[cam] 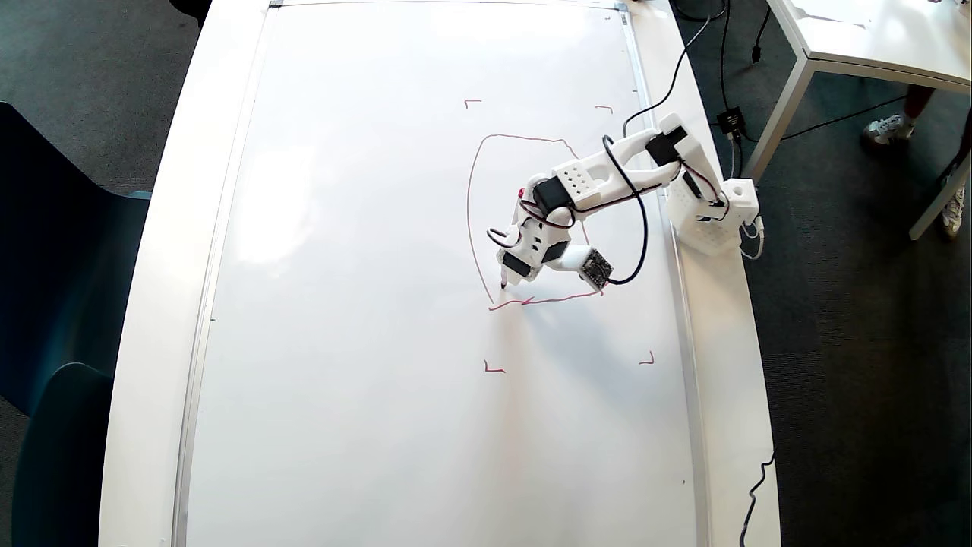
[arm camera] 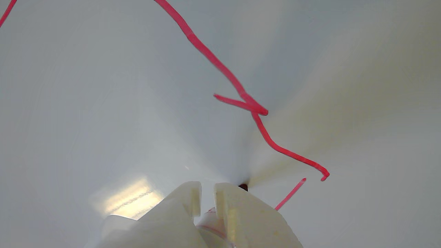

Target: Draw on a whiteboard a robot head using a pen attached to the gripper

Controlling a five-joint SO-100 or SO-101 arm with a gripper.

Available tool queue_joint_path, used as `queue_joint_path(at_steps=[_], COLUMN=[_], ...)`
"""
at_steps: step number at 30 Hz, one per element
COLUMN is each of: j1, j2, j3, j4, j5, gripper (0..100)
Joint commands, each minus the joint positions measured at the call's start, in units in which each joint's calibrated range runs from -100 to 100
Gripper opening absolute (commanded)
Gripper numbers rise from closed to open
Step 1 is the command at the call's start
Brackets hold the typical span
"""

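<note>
The whiteboard (cam: pixel 364 304) lies flat and fills most of the overhead view. On its right half is the robot head (cam: pixel 470 197), a red outline with a top edge, a long left side and a wavy bottom line; no inner boxes show. My gripper (cam: pixel 507 275) points down near the outline's lower left corner, shut on the pen (cam: pixel 503 282). In the wrist view, the two white fingers (arm camera: pixel 237 206) of the gripper (arm camera: pixel 207 187) clamp the pen (arm camera: pixel 211 220), whose dark tip touches the whiteboard (arm camera: pixel 86 103) just short of the robot head line (arm camera: pixel 227 74).
Small red corner marks (cam: pixel 493 369) frame the drawing area. The arm's base (cam: pixel 714 213) sits on the table strip right of the board, with black cables trailing off. A smaller white table (cam: pixel 873 38) stands upper right, and a dark chair (cam: pixel 61 304) at left.
</note>
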Motion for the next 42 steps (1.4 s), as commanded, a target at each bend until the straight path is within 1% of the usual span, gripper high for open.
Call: queue_joint_path(at_steps=[1, 4, 13, 21, 24, 36, 42], j1=[-0.7, -0.7, -0.6, -0.1, 1.3, 9.6, 10.2], j2=[-1.3, -3.6, -10.5, -11.0, -11.0, -10.3, -10.1], j3=[3.0, 4.8, 15.3, 15.6, 15.6, 15.7, 15.2], j4=[0.7, 3.7, 4.0, 4.1, 4.1, 4.2, 4.1], j5=[0.0, -0.1, 0.1, 0.3, 0.4, 3.7, 3.5], gripper=[1, 1, 1, 1, 1, 1, 1])
